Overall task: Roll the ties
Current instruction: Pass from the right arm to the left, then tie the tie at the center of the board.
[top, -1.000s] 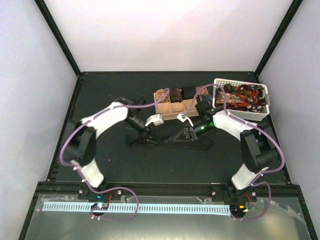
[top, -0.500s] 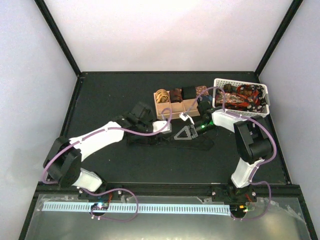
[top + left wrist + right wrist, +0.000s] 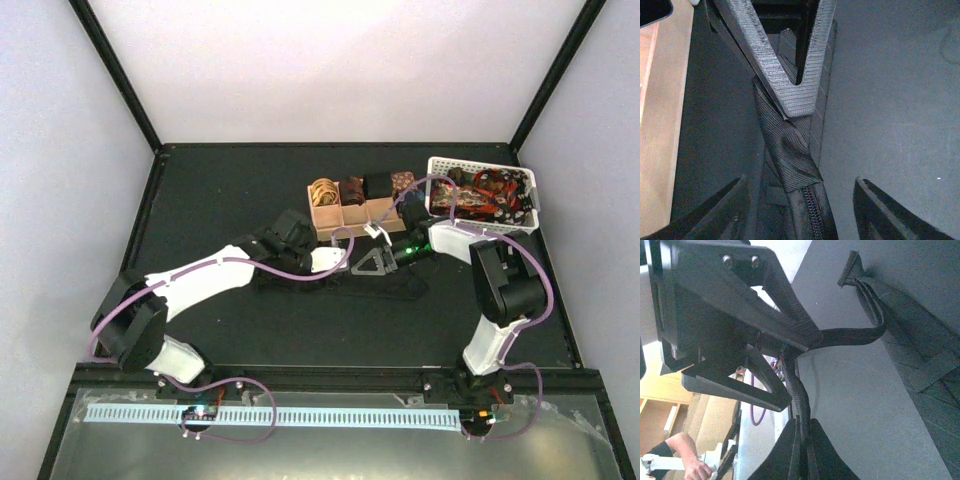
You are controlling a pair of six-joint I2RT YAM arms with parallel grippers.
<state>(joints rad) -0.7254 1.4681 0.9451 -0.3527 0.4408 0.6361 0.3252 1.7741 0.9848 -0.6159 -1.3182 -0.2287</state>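
Observation:
A black tie [image 3: 402,289] lies stretched across the dark table in front of the wooden tray. My right gripper [image 3: 370,265] is shut on a twisted stretch of it, seen in the right wrist view [image 3: 804,425] with the tie [image 3: 801,390] running up from the fingers. My left gripper [image 3: 338,262] is open right beside it. In the left wrist view [image 3: 801,181] its fingers stand either side of the tie [image 3: 790,155], apart from it. The right gripper's ribbed fingers [image 3: 790,95] pinch the tie just ahead. The tie's wide end [image 3: 920,340] lies flat.
The tan wooden tray [image 3: 330,215] holds rolled ties: gold [image 3: 323,190], brown [image 3: 351,188], black [image 3: 377,184] and a patterned one [image 3: 402,181]. The white basket [image 3: 440,168] at back right holds loose red and dark ties [image 3: 492,190]. Purple cables loop over both arms.
My left arm has stretched out and its gripper has moved right, up against the right gripper over the tie. The right gripper has shifted slightly, still holding the tie.

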